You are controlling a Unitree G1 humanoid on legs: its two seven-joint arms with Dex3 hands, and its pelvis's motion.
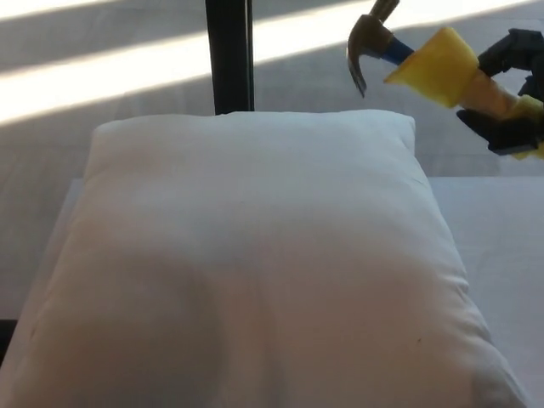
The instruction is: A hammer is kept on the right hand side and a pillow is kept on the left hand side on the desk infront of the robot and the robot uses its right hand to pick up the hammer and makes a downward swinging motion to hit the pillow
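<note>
Right black robot hand [510, 102] at 2 o'clock, clenched on claw hammer with steel head, blue neck, yellow-wrapped handle [425, 64]. Hammer raised, clear of large white pillow [255, 263] filling centre. Pickup done; downward strike judged pending. Left hand unseen.

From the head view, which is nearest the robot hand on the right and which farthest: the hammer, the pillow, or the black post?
1. Hammer: held in the right robot hand, top right.
2. Pillow: below and to its left.
3. Black post: top centre, behind the pillow.
</note>
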